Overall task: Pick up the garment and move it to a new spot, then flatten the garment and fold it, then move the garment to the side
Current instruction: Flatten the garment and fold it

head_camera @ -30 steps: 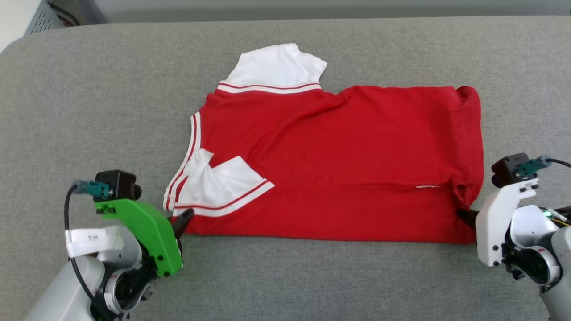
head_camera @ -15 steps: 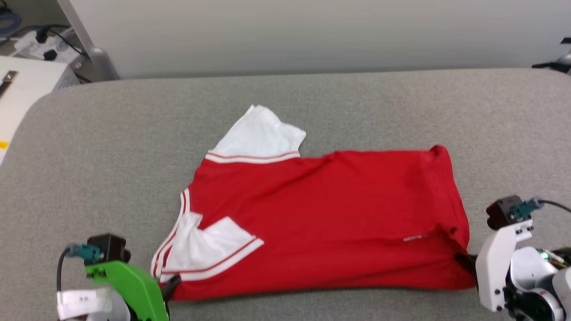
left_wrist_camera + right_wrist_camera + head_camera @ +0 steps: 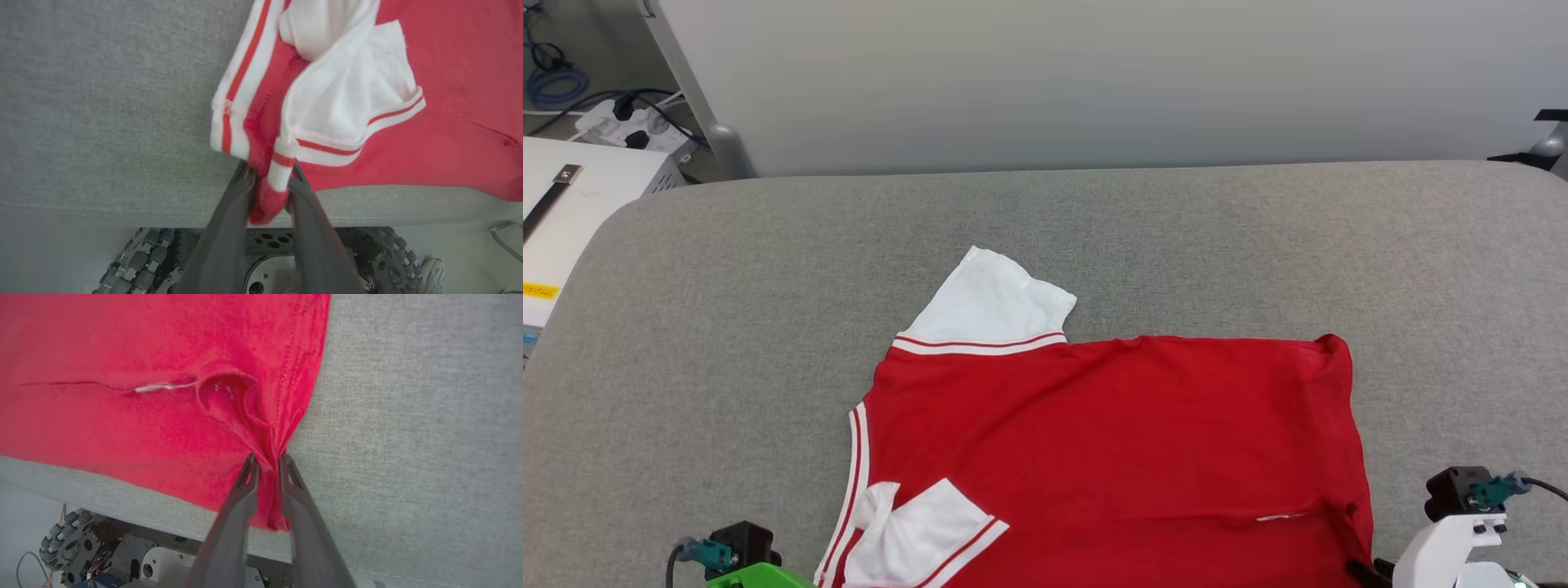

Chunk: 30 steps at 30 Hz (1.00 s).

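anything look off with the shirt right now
Yes. The garment lies mostly flat, but its near white sleeve is crumpled over the red body, and the hem corner bunches into a pucker at the right gripper.

Legible text: none; entries are one yellow sticker (image 3: pixel 539 290) on the front edge of the white cabinet (image 3: pixel 596 188) at far left, print too small to read, and one small white tag (image 3: pixel 1278 516) on the garment (image 3: pixel 1111 441), likewise unreadable.
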Available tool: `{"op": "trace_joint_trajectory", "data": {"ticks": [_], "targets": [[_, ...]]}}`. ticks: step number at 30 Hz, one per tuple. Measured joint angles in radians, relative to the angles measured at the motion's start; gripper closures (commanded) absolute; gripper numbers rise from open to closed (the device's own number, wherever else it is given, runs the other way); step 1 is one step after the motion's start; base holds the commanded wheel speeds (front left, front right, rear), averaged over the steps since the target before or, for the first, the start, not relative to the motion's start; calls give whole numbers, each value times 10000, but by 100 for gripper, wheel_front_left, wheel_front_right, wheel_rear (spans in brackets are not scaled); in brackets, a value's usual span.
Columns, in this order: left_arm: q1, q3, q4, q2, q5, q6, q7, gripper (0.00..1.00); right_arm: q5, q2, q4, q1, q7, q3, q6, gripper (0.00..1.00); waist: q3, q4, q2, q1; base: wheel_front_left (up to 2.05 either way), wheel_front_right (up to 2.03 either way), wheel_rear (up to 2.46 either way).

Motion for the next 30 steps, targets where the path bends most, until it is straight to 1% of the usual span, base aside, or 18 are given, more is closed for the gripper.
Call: {"op": "trace_joint_trajectory", "data": {"ticks": [1,4,8,12,16,19,25,30], "targets": [[-9,-36,151,-48,2,-36,-46,0,-73,100,23,76,-163,-90,0,0,-27,-12,0,0,0,0,0],[-105,-44,399,-90,17,-127,-286,0,-351,359,-54,215,-861,-167,0,0,-106,-48,0,0,0,0,0],[-350,71,439,-96,291,-167,-867,0,-899,639,-393,250,-2531,-374,0,0,-198,-74,0,0,0,0,0],[-682,357,236,-190,621,-150,-1818,0,-1396,1035,-796,251,-4266,-673,0,0,-273,-32,0,0,0,0,0],[-1117,510,-17,-407,1179,-35,-2775,0,-1965,1457,-1340,251,-5432,-961,0,0,-231,16,-1,0,0,0,0],[-1522,581,-165,-476,1795,171,-3551,0,-2337,1703,-1839,249,-5902,-1145,0,0,-76,9,-1,0,0,0,0],[-2601,550,-192,-702,2550,240,-4429,0,-2878,2015,-2949,99,-6130,-1540,0,0,511,-49,0,0,0,0,0],[-4052,435,58,-796,2840,-96,-4615,0,-3037,2069,-3622,-436,-6113,-1801,0,0,1251,-127,-1,0,0,0,0]]}}
